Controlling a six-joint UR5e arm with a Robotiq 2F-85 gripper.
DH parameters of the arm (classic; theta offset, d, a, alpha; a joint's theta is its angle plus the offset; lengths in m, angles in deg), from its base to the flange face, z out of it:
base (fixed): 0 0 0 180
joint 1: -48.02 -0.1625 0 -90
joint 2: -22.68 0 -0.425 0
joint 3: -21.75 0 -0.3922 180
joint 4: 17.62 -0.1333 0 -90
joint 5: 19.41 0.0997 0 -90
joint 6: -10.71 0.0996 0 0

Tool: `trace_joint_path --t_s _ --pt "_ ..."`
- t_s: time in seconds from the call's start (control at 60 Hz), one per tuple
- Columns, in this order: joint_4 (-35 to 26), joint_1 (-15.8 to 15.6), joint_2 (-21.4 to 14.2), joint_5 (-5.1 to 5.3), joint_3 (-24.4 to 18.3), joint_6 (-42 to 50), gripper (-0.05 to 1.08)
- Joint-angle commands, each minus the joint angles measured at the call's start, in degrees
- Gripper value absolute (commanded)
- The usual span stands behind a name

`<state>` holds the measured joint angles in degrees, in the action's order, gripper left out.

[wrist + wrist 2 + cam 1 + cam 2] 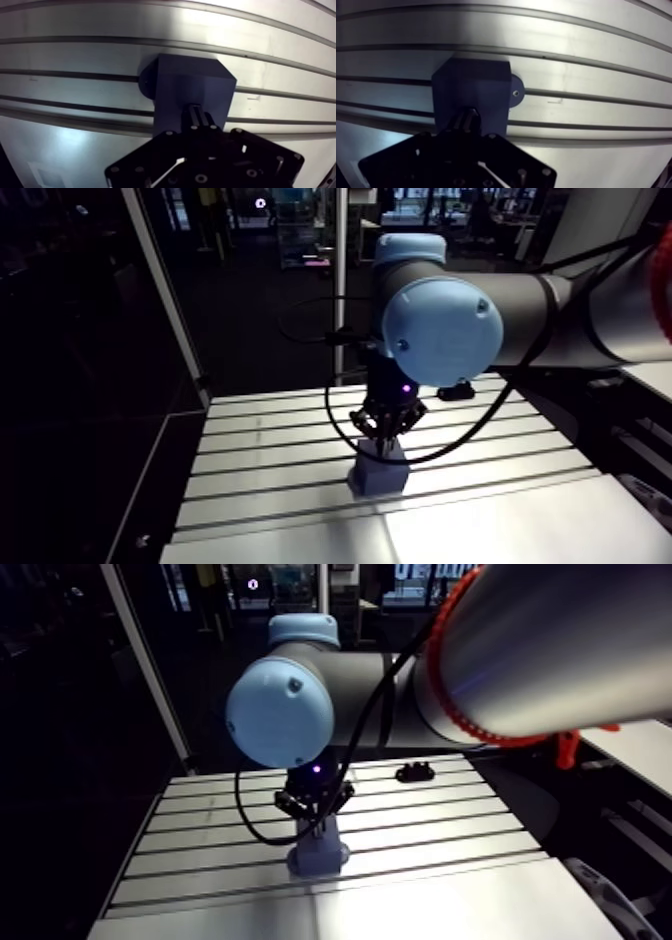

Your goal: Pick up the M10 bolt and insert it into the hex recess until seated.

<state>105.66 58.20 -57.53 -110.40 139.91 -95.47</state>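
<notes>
1. Directly under my gripper (198,116) sits a dark blue-grey block (192,85) on the slotted aluminium table (270,448). In the arm view the gripper hangs upright over the block's top face, at or just above it.
2. Gripper state: cannot tell. In the wrist view its tip is a dark shape against the equally dark block, so I cannot read how far it is open or whether it holds anything.
3. M10 bolt: I cannot make it out in either view. If it is at the gripper tip, it is lost in the shadow there.
4. Hex recess: not readable. The top of the block is dim and partly covered by the gripper.
5. Block details: squarish, with plain, square upper corners. A round foot (515,92) juts from each of two opposite sides at table level and has a small hole in it. The block straddles one of the table's slots, and the feet lie on the same slot.
6. A small black part (455,390) lies on the table, well apart from the block, towards the far edge.
</notes>
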Motion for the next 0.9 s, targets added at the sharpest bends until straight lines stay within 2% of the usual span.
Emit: trace_joint_path --t_s 0.017,0.9 --pt "0.0 0.0 0.0 -0.01 0.1 0.0 1.08" --pt "0.4 0.0 0.0 0.07 0.5 0.0 1.08"
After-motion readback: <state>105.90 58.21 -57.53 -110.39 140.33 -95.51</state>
